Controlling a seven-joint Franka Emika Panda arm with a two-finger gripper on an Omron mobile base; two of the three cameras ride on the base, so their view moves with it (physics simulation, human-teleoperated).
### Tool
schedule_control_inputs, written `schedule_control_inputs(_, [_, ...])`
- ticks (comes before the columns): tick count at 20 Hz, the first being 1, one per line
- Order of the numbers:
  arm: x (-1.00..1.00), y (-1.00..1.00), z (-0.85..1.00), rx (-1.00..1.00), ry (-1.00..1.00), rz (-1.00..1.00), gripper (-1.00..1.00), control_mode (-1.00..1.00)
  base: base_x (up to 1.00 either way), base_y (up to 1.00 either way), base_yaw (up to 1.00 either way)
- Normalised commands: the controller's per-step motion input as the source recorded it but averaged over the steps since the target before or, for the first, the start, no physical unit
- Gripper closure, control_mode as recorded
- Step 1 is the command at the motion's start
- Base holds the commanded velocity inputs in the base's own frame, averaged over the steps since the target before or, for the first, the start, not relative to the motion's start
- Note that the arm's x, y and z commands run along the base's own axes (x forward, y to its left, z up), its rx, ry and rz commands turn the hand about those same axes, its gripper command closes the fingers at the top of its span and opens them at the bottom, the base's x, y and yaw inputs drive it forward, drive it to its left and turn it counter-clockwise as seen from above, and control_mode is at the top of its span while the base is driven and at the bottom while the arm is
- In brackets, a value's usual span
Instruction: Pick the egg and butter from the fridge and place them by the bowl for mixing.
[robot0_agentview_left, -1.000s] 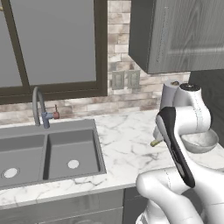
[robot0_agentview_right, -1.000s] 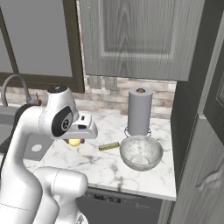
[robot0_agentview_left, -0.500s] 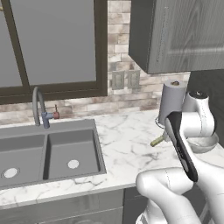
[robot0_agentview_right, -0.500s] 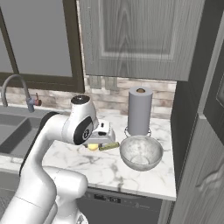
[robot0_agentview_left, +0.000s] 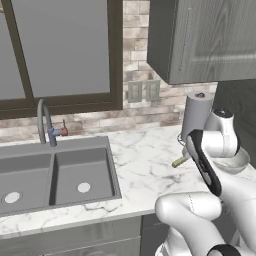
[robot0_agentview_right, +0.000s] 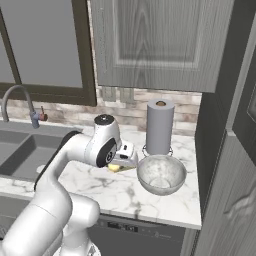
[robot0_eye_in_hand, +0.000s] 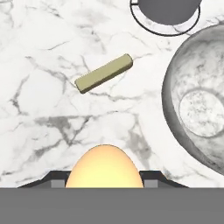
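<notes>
Jaws pinch the egg (robot0_eye_in_hand: 104, 166) above the worktop (robot0_eye_in_hand: 39, 109); the butter (robot0_eye_in_hand: 103, 73) lies left of the bowl (robot0_eye_in_hand: 199, 109).

Bare marble counter (robot0_eye_in_hand: 48, 109) lies open left of the bowl (robot0_eye_in_hand: 199, 109); butter (robot0_eye_in_hand: 104, 73) and towel holder (robot0_eye_in_hand: 166, 13) crowd beyond.

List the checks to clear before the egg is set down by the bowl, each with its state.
1. Egg held in gripper: ok.
2. Butter already on counter beside bowl: ok.
3. Bare counter between egg and butter for the drop: ok.
4. Egg clear of bowl rim: ok.
5. Paper towel roll out of the path, behind bowl: ok.
6. Height of egg above counter: cannot tell.
</notes>
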Motion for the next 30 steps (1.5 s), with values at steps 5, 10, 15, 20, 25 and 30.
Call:
schedule_control_inputs(5, [0.20,0.00,-0.32,0.09,0.00,-0.41,1.00,-1.00,0.00,0.00,0.00])
schedule_control_inputs(10, [0.15,0.00,-0.40,0.01,0.00,-0.41,1.00,-1.00,0.00,0.00,0.00])
schedule_control_inputs(15, [0.06,0.00,-0.40,0.00,0.00,-0.39,1.00,-1.00,0.00,0.00,0.00])
schedule_control_inputs(20, [0.10,-0.03,-0.37,0.03,-0.01,-0.24,1.00,-1.00,0.00,0.00,0.00])
schedule_control_inputs(25, [0.20,-0.05,-0.38,0.01,0.00,-0.23,1.00,-1.00,0.00,0.00,0.00])
schedule_control_inputs(30, [0.26,-0.05,-0.33,0.02,0.00,-0.22,1.00,-1.00,0.00,0.00,0.00])
